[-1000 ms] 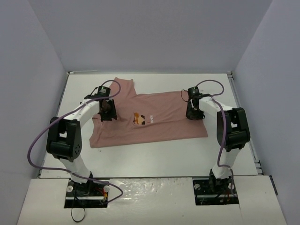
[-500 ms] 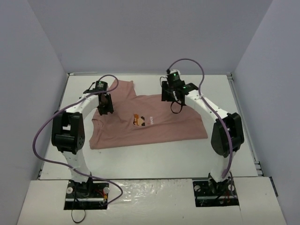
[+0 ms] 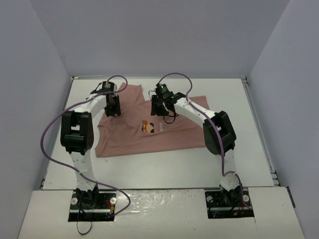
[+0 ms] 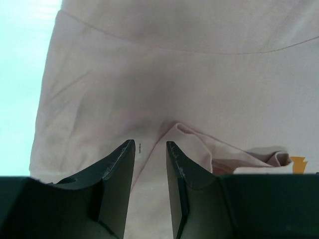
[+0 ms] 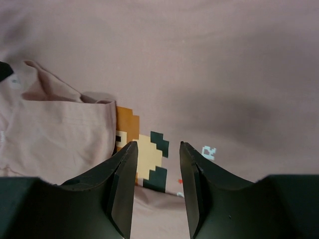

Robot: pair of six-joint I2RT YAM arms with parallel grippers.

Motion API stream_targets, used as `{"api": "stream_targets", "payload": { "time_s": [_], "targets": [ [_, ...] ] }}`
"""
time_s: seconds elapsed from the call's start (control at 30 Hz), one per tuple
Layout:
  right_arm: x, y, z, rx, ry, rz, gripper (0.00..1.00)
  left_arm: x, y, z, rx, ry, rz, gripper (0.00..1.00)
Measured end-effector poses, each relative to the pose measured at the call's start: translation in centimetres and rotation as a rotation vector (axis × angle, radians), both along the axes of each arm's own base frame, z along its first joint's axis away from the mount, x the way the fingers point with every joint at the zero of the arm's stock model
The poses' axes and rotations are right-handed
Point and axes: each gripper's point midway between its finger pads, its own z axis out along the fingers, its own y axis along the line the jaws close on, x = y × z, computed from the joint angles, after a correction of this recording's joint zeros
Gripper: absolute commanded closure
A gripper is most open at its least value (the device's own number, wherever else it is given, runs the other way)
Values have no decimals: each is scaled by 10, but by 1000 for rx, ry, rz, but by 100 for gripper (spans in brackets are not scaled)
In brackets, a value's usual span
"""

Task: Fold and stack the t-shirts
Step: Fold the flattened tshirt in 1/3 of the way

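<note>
The white table (image 3: 259, 164) holds one dusty-pink t-shirt (image 3: 169, 137). The shirt lies across the middle of the table, partly folded. Its long side runs from left to right, along the far edge of the table.

Both arms reach out over the far side of the shirt. The shirt is right under both sets of jaws, so each one only has to go down to meet cloth.

The left gripper (image 4: 150, 147) hangs over the far left part of the shirt, near the sleeve (image 3: 132, 90) that sticks out toward the far edge. Its jaws stand a little way apart, and I see nothing pinched between them. A small bunched fold (image 4: 199, 149) sits just beside them on the right.

The right gripper (image 5: 157, 144) hangs over the middle of the shirt. Its jaws also stand a little apart, with nothing between them. A loose flap (image 5: 55, 134) of pink cloth lies just to their left and covers one side of the picture.

The little orange and brown print (image 5: 144, 159) shows in the gap between the right jaws. So the right arm is the nearer one to the print and the flap, and the left arm is nearer to the sleeve. I think the far edge is what they need to grab next.
</note>
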Motion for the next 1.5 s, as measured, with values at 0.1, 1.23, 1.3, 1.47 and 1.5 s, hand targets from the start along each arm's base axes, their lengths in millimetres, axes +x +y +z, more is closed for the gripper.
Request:
{"api": "stream_targets", "payload": {
  "time_s": [0.1, 1.23, 1.3, 1.47, 1.5],
  "targets": [
    [-5, 12, -20, 3, 44, 8, 64, 1, -3, -7, -11, 11, -16, 72],
    [-10, 78, -35, -1, -26, 114, 65, 5, -18, -13, -85, 9, -57, 79],
    [-10, 78, -35, -3, -28, 115, 65, 5, -18, -13, -88, 8, -58, 84],
    [-9, 77, -36, -12, -36, 120, 65, 6, -19, -13, -93, 4, -60, 99],
    [-9, 76, -36, -15, -39, 120, 65, 6, -19, -13, -93, 3, -61, 100]
  ]
}}
